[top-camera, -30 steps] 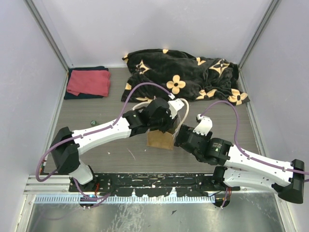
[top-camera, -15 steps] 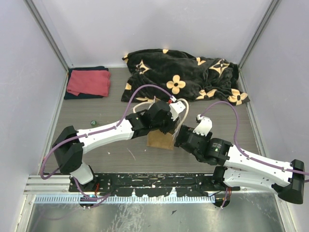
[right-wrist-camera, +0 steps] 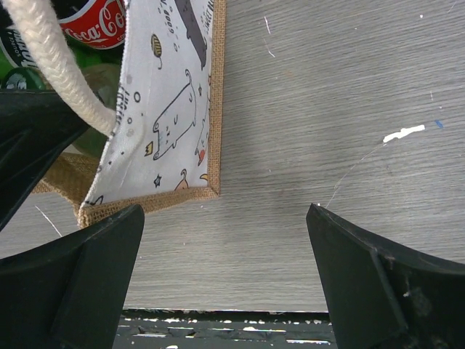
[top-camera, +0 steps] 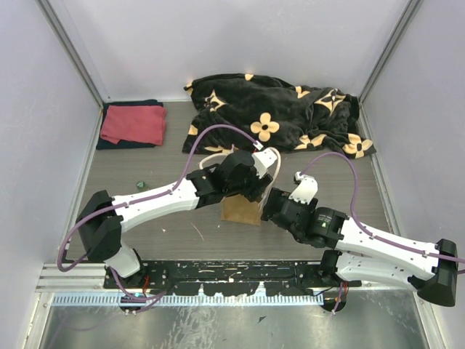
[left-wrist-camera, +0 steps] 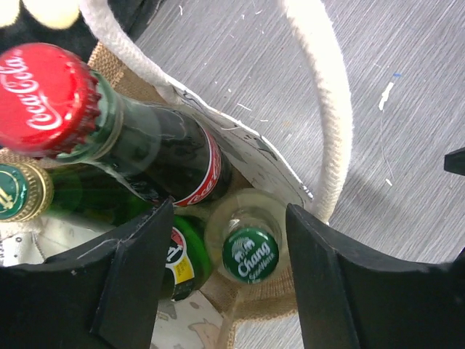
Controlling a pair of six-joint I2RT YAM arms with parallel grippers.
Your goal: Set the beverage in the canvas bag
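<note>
Beverage (left-wrist-camera: 250,254) inside canvas bag (left-wrist-camera: 254,153), body mostly hidden; left tool (left-wrist-camera: 229,218) apart, right tool (right-wrist-camera: 224,218) apart.

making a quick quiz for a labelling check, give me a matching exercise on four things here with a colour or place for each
Column one:
1. Coca-Cola bottle
2. Chang bottle
3. folded towel
4. blanket

Column two:
a. black with yellow flowers, at the back of the table
b. red cap, in the canvas bag
c. pinkish red, back left corner
d. green cap, in the canvas bag

Pairs: 1-b, 2-d, 3-c, 4-a
</note>
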